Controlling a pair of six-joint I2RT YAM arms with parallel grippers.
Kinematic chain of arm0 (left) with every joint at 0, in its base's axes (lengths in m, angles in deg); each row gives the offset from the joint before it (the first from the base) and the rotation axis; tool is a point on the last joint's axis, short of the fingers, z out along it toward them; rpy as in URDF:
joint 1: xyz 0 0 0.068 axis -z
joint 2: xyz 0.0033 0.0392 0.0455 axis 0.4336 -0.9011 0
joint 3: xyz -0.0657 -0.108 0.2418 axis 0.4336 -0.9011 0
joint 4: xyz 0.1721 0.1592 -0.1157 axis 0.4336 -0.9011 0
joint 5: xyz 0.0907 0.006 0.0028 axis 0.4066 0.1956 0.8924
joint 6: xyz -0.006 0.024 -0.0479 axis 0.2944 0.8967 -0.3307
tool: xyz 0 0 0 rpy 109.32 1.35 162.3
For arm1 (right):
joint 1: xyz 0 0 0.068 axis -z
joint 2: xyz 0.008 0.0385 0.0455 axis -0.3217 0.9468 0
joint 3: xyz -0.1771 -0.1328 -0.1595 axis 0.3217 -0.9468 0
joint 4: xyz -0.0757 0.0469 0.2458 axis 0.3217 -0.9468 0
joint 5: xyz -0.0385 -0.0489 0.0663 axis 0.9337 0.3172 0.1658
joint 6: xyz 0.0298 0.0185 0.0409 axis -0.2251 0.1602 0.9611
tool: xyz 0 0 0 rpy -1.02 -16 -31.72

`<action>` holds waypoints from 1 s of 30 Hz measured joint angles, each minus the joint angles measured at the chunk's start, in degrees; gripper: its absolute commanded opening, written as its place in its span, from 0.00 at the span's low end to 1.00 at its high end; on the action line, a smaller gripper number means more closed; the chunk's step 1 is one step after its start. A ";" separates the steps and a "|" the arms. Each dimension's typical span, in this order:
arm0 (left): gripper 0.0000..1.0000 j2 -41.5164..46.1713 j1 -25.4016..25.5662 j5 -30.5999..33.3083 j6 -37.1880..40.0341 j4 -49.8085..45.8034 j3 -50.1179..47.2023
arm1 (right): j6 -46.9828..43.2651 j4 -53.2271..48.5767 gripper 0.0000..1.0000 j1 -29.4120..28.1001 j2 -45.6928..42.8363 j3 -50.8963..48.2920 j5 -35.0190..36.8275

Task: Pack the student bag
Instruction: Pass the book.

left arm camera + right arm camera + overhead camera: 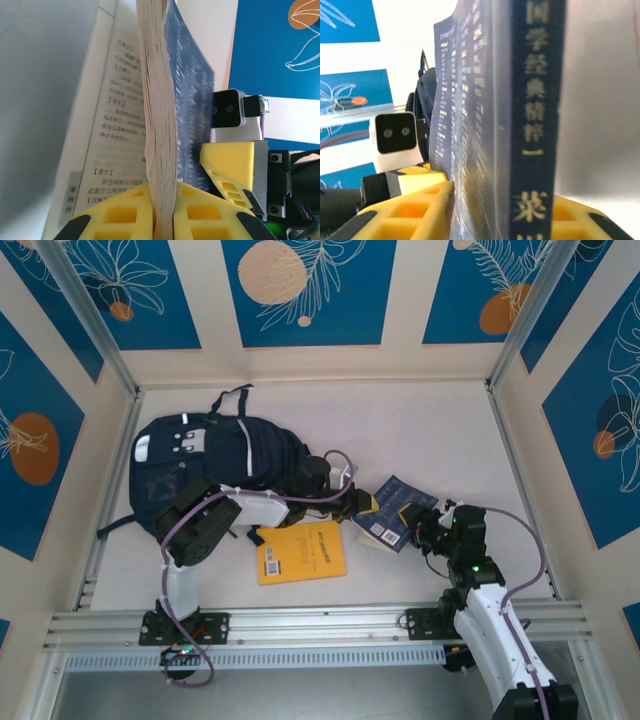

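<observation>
The student bag (200,465), dark navy with white stripes, lies flat at the back left of the table; a sliver of the bag (422,95) shows past the book in the right wrist view. A blue book (392,510) with gold lettering is held between both arms in the middle. My left gripper (364,503) is shut on its page edge (159,110), the yellow fingers (125,210) pressed to both sides of the pages. My right gripper (416,522) is closing on the spine side (535,100), one yellow finger (415,205) against the cover.
A yellow book (300,552) lies flat on the table near the front, just left of the blue one. Aluminium rails run along the front edge (320,625) and both sides. The back right of the white table top (440,430) is bare.
</observation>
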 measured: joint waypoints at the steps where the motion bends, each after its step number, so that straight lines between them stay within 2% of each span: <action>1: 0.15 0.00 0.00 0.00 0.00 0.04 0.00 | 0.24 0.15 0.18 0.00 -0.04 0.00 -0.07; 4: 0.24 0.02 0.00 -0.09 0.22 -0.50 0.00 | 0.22 0.44 0.05 0.13 -0.04 0.00 -0.37; 5: 0.32 0.00 -0.11 -0.13 0.61 -0.96 0.00 | 0.00 0.44 0.01 0.24 -0.04 0.00 -0.39; 6: 0.39 0.00 -0.11 -0.13 1.09 -1.60 0.00 | 0.09 0.50 0.00 0.37 -0.04 0.00 -0.42; 8: 0.49 0.04 -0.11 0.09 3.15 -4.59 0.20 | -0.20 0.50 0.00 0.55 -0.04 0.02 -0.44; 11: 0.56 1.09 -0.17 1.68 8.13 -12.98 1.05 | -1.27 -1.33 0.00 0.59 -0.02 0.63 -0.44; 15: 0.60 4.81 -0.37 5.35 15.43 -23.69 2.73 | -2.78 -2.58 0.00 0.59 0.02 2.36 -0.68; 18: 0.61 6.80 -0.42 6.38 18.43 -26.88 3.67 | -3.39 -1.31 0.00 0.74 0.02 2.80 -1.97; 24: 0.63 7.23 -0.90 4.98 19.76 -27.34 3.80 | -4.28 5.09 0.00 0.74 0.02 2.80 -7.58; 30: 0.64 8.76 -3.02 -0.02 16.72 -21.11 1.55 | -4.31 11.76 0.00 0.92 0.02 3.21 -13.31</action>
